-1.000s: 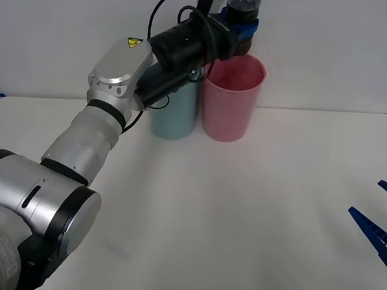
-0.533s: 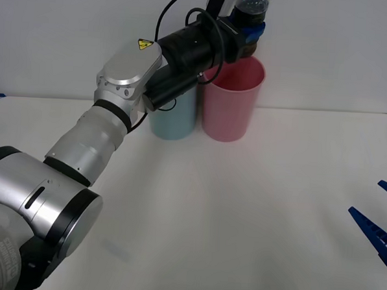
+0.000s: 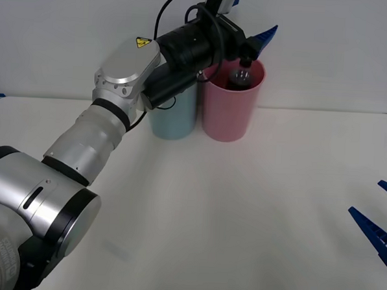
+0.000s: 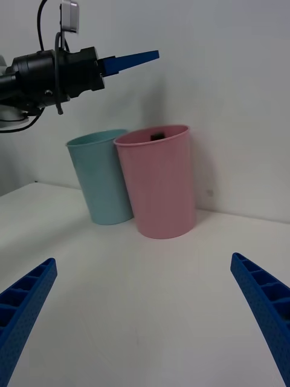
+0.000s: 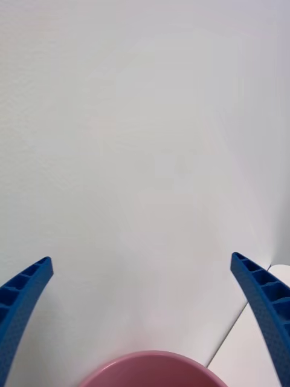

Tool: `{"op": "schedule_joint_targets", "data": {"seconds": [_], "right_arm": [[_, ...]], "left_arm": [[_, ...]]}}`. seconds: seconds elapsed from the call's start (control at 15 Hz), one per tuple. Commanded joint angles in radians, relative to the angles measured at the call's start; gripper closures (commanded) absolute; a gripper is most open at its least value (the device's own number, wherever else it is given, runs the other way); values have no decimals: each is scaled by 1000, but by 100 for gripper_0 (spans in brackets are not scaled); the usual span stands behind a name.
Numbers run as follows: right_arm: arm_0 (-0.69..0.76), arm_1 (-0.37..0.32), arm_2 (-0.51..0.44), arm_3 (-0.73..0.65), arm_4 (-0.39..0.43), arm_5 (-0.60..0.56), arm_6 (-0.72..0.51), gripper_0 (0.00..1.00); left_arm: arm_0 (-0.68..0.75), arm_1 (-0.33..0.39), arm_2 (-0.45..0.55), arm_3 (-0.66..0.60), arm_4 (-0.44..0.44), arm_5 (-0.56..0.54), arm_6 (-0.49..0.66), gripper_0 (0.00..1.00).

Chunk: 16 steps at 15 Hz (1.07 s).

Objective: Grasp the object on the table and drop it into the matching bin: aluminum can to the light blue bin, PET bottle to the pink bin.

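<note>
- front view: the left pincer [image 3: 251,28] hangs just above the pink bin [image 3: 231,108], fingers spread apart and empty; the pet bottle [image 3: 240,76] sits inside that bin, black cap up. the light blue bin [image 3: 174,115] stands touching or just beside the pink bin. the right pincer [image 3: 376,223] waits well away from the pink bin, over the white worktop [image 3: 241,219].
- right wrist view: the right pincer is spread wide, facing the pink bin.
- left wrist view: the left fingers [image 5: 24,296] are parted above the pink rim.

Lab test bench: bare white table [image 3: 255,207] against plain white wall, pink bin [image 3: 230,108] and light blue bin [image 3: 174,118] staged as props.
</note>
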Motion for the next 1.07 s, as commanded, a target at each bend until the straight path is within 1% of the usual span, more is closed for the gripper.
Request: {"op": "schedule_joint_targets", "data": {"seconds": [0.07, 0.2, 0.33, 0.67, 0.87, 1.07], "right_arm": [[0, 0, 0, 0, 0, 0, 0, 0], [0, 0, 0, 0, 0, 0, 0, 0], [0, 0, 0, 0, 0, 0, 0, 0], [0, 0, 0, 0, 0, 0, 0, 0], [0, 0, 0, 0, 0, 0, 0, 0], [0, 0, 0, 0, 0, 0, 0, 0]], "left_arm": [[-1, 30, 0, -3, 38, -36, 1, 0], [7, 57, 0, -3, 84, -68, -2, 0], [42, 87, 0, -44, 124, -102, -3, 0], [223, 155, 2, -271, 192, -111, 6, 0], [352, 213, 2, -420, 238, -116, 10, 0], [467, 274, 5, -543, 288, -119, 9, 0]]}}
